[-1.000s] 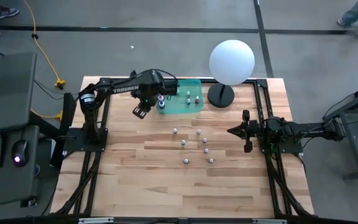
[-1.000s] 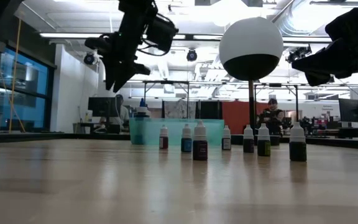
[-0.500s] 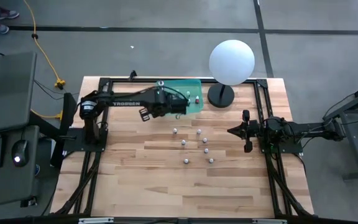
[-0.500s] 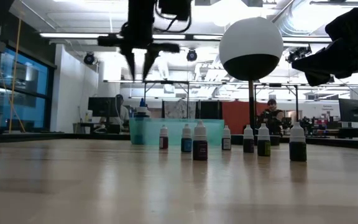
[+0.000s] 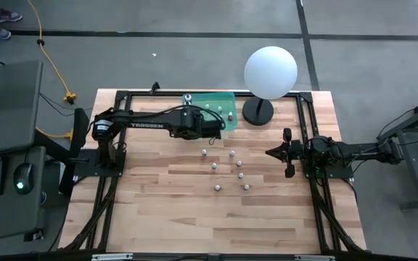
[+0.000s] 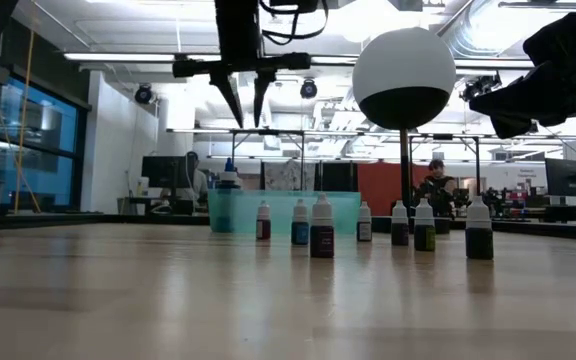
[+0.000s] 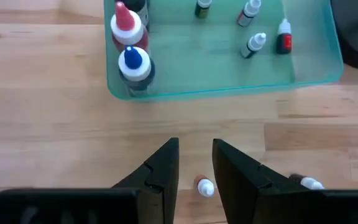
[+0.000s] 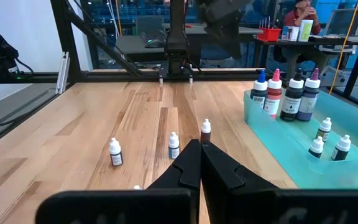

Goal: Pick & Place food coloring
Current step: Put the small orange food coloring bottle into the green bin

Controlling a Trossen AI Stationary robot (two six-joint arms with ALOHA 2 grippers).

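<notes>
Several tiny white-capped food coloring bottles [image 5: 232,154] stand on their bases on the wooden table, in a loose row in the low view [image 6: 322,228]. More bottles, some larger with red [image 7: 127,23] and blue [image 7: 133,62] caps, stand in a clear green tray [image 5: 226,120]. My left gripper [image 6: 245,92] hangs open, high above the table, fingers pointing down. It is just near of the tray wall, and one small bottle [image 7: 204,186] shows below the gap between its fingers [image 7: 196,163]. My right gripper [image 8: 199,163] is shut and waits at the table's right side [image 5: 287,153].
A big white sphere on a black base [image 5: 270,71] stands at the far edge, right of the tray. The wood nearest me [image 5: 216,225] holds no objects. Beyond the table are desks, monitors and seated people [image 6: 435,185].
My left arm has stretched out toward the table's right, carrying the gripper from left of the tray to a spot above the loose bottles. The gripper has turned from a slant to pointing mostly down. The bottles have stayed put.
</notes>
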